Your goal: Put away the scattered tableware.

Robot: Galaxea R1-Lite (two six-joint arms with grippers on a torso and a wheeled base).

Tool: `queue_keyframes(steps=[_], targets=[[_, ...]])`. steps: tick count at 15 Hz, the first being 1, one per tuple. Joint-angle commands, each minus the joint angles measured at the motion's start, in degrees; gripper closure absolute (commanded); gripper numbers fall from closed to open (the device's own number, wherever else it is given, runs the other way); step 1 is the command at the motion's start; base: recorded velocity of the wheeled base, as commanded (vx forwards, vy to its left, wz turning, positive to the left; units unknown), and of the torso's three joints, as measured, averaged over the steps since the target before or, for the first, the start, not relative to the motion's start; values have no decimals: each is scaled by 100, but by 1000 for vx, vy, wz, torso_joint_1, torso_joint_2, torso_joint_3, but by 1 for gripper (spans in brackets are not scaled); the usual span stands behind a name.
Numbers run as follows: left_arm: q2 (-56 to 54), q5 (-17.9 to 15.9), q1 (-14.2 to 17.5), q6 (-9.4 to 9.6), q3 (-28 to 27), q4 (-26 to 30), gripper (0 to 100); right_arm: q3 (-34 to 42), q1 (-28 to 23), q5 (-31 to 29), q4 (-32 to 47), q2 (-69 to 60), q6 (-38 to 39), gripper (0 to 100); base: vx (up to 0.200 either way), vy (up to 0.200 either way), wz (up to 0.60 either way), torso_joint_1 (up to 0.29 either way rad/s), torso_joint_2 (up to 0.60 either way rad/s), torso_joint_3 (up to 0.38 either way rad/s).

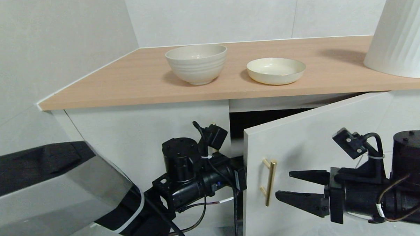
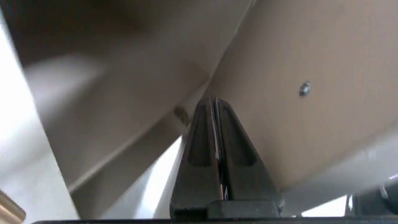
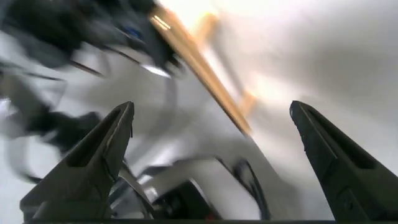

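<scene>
A deep cream bowl [image 1: 196,64] and a shallow cream dish [image 1: 275,70] stand side by side on the wooden countertop [image 1: 125,86]. Below them a white cabinet door [image 1: 319,135] stands partly open, with a gold handle [image 1: 270,181] near its free edge. My left gripper [image 2: 215,106] is shut with nothing in it and reaches behind the door's edge, close to the door's inner face [image 2: 323,93]. The door hides its fingers in the head view. My right gripper [image 1: 284,184] is open in front of the door, just right of the handle [image 3: 205,68], with nothing between its fingers.
A large white ribbed vessel [image 1: 402,31] stands on the countertop at the far right. Tiled walls close the counter at the back and left. The dark cabinet opening [image 1: 266,117] shows above the door.
</scene>
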Motion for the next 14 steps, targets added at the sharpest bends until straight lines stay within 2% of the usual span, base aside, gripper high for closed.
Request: queue_keyframes(steps=[1, 3, 4, 6, 11, 14], targets=[[-453, -10, -80, 168, -278, 464, 100, 11, 270, -834, 925, -964, -1, 0, 0, 0, 0, 0, 0, 0], [-471, -10, -133, 335, -32, 403, 100, -227, 735, -1906, 1839, -1456, -18, 0, 0, 0, 0, 0, 0, 0], [-462, -19, -142, 335, 47, 323, 100, -262, 823, -2082, 1971, -1535, -18, 0, 0, 0, 0, 0, 0, 0], [-383, -19, -160, 335, 109, 77, 100, -236, 981, -2134, 2094, -1606, -27, 0, 0, 0, 0, 0, 0, 0], [-313, -10, -335, 326, 144, 86, 100, -174, 1052, -2134, 2147, -1456, -27, 0, 0, 0, 0, 0, 0, 0], [-225, -10, -344, 317, 144, 77, 100, -121, 1069, -2038, 2147, -1404, -27, 0, -200, 0, 0, 6, 5, 4]])
